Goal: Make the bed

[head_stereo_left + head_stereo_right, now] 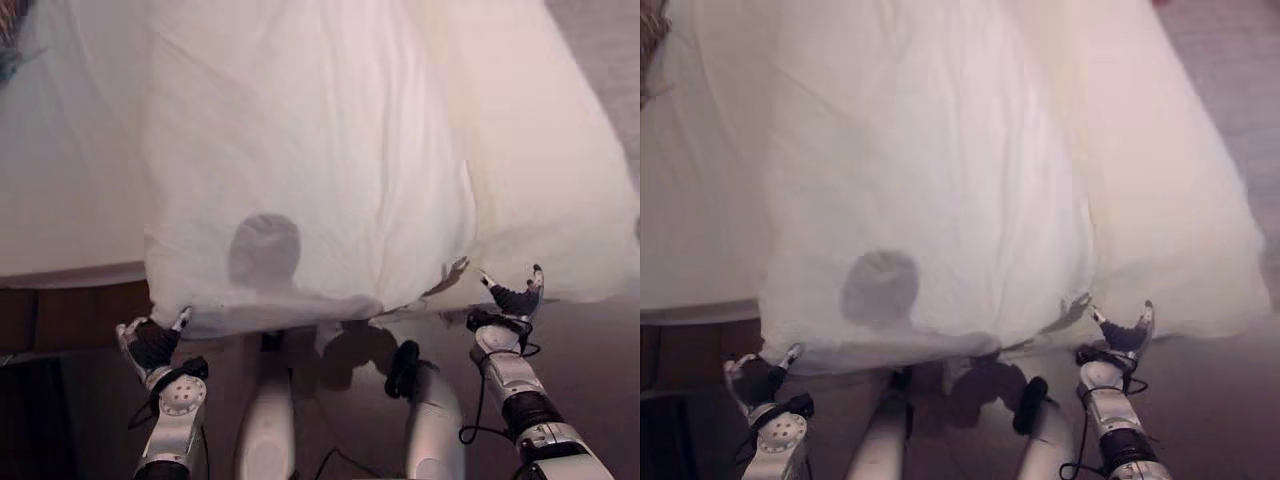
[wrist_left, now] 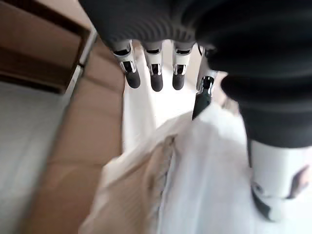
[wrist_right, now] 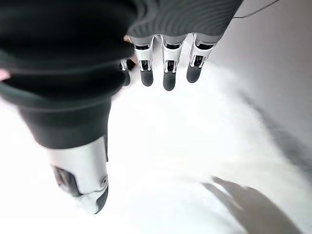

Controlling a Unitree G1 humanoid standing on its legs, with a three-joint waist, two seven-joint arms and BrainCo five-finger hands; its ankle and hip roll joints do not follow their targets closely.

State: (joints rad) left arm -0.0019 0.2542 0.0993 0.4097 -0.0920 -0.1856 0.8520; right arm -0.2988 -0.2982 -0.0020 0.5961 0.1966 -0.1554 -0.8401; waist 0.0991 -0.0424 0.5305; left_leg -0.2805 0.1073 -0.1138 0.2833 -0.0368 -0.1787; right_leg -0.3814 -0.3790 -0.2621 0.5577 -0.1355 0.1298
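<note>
Starting at the fingers (image 2: 155,73) of the left hand (image 1: 152,343): in the left wrist view they hang straight-ish and relaxed, dark tips spread apart, nothing between them and the thumb. The white blanket (image 1: 350,160) bunches up just past those tips, but the hand has no hold of it. In the head views this hand sits at the near left corner of the blanket, right at the hem, palm open.

The right hand (image 1: 515,297) is much the same. Its fingers (image 3: 168,73) are extended and loose in the right wrist view, with white cloth spread out beyond them and nothing pinched. From above it sits at the blanket's near edge on the right side, fingers fanned apart.

The blanket itself runs lengthwise away from the robot, long axis going from the near hem up toward the far end of the bed (image 1: 60,200). Its near hem hangs off the foot of the bed between the two hands, a bit wavy and rumpled. On the left it leaves a strip of white sheet bare; on the right it ends on top of the bed, leaving a wide cream strip bare.

A brown wooden bed frame (image 1: 70,310) shows under the mattress on the left. There's open floor to the right of the bed and near the foot. No writing or labels I can make out anywhere.
</note>
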